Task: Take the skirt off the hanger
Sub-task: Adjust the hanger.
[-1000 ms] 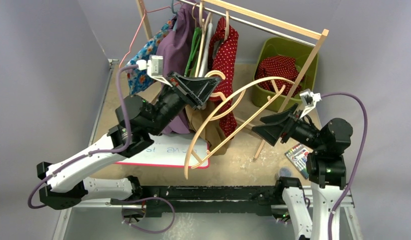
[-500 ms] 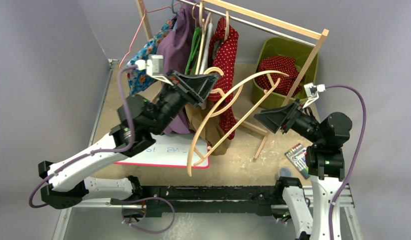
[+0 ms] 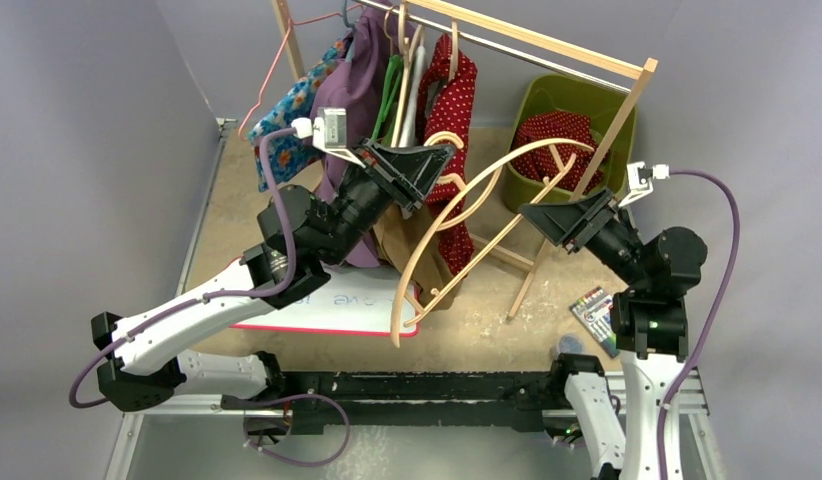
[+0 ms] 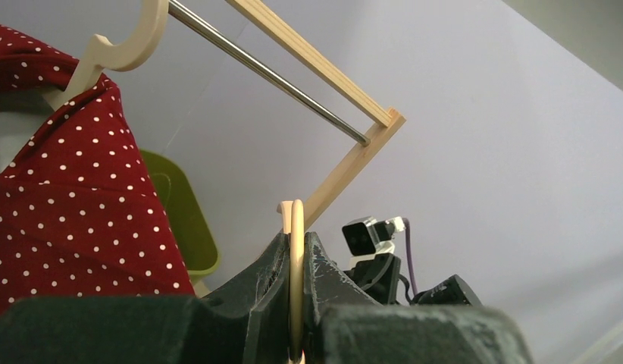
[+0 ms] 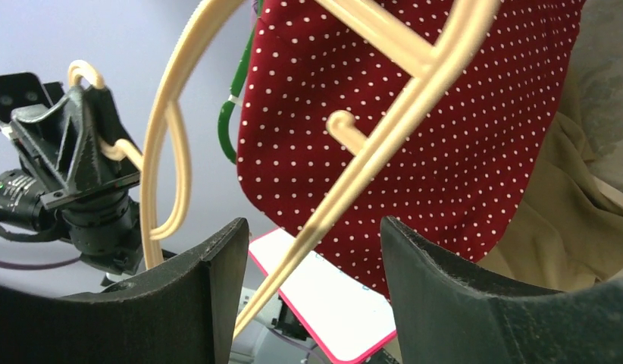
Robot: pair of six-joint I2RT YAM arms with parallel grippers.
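1. Skirt [image 3: 559, 135]: apparently the red dotted heap in the green bin [image 3: 547, 92] at the far right. No cloth on the hanger [image 5: 382, 144], so probably off already.
2. Handling, by judgement: soft, light and limp. Best pinched at a bunched fold or the waistband and lifted rather than dragged, to avoid snagging on wood.
3. Left claw [image 4: 297, 243]: clamped tight on the hanger's hook, holding the hanger aloft in front of the rack [image 3: 547, 45].
4. Right claw [image 5: 312, 224]: jaws apart, astride the hanger's straight bar without touching it.
5. Hanger itself: likely stiff, light and smooth, and liable to swing about the hook.
6. Close behind: a red dotted garment [image 3: 449, 110] on the rack and tan cloth [image 3: 392, 235] below the left claw, both near enough to catch a hanger arm.
7. On the table [image 3: 477, 320]: a whiteboard [image 3: 337, 300] and a marker box [image 3: 597, 315], both well apart from the bin.
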